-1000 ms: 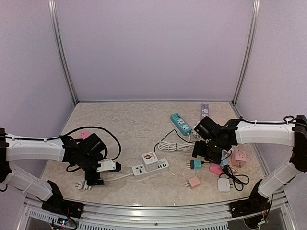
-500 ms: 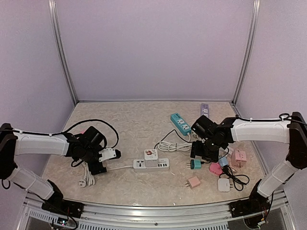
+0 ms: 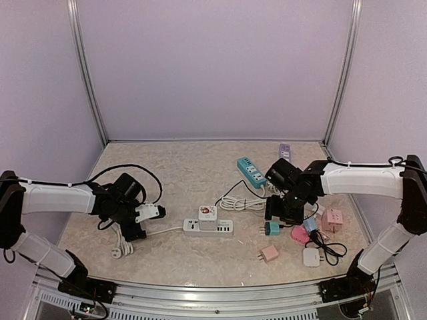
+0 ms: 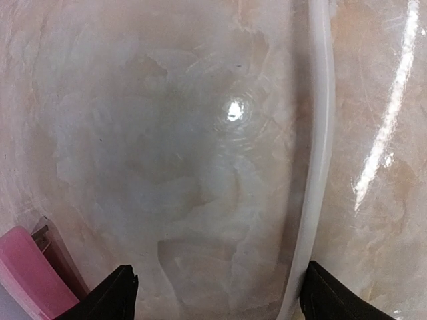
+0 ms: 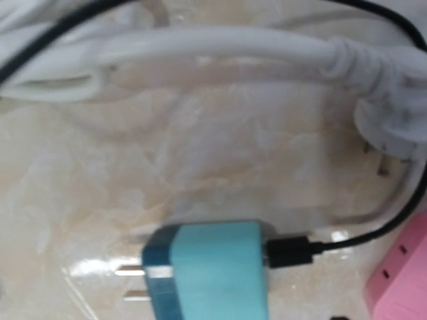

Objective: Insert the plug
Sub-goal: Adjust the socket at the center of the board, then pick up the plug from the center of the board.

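1. Plug (image 3: pixel 271 228) lies just beside the right gripper (image 3: pixel 281 211), on its base side, prongs pointing left toward the strip (image 3: pixel 209 227); the right arm is nearer.
2. Right jaws: cannot tell. The left gripper (image 4: pixel 217 283) is spread and empty.

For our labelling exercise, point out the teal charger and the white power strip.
teal charger (image 5: pixel 213 270), right wrist view, middle of its body.
white power strip (image 3: pixel 223 229), top view, right part of its top face.

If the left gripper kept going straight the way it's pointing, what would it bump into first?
Probably just the bare table. The left gripper points down at it with open jaws. The white cable runs close along one side and might get brushed.
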Available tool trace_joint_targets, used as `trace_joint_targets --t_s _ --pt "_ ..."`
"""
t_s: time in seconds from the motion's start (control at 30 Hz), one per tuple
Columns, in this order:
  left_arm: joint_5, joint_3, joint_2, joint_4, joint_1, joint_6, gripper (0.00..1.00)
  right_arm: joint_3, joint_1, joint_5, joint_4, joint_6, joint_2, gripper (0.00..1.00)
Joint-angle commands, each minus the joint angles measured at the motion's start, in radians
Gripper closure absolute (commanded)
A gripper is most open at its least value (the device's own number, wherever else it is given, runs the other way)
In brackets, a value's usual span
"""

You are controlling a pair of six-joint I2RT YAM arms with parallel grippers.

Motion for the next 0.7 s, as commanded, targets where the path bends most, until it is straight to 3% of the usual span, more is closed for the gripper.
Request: trace_joint_targets --t_s 0.0,0.2,0.37,0.53,0.67 --pt "0.007 0.005 -0.026 -0.046 0.009 0.012 0.17 0.048 0.01 -0.007 -0.03 -0.036 0.022 0.29" --pt "0.038 0.076 -0.062 -0.145 0.009 -0.014 0.14 0.087 0.085 0.044 -0.169 0.028 0.021 0.29" --pt "0.065 0.14 -0.096 -0.215 0.011 -0.035 0.12 0.072 0.195 0.026 -0.177 0.179 0.043 0.25" --pt "0.065 0.159 -0.127 -0.237 0.011 -0.033 0.11 -0.015 0.216 -0.024 -0.11 0.472 0.014 0.19" --pt "0.061 0.134 -0.16 -0.237 0.012 -0.028 0.11 -0.167 0.252 -0.033 0.104 0.769 -0.093 0.17"
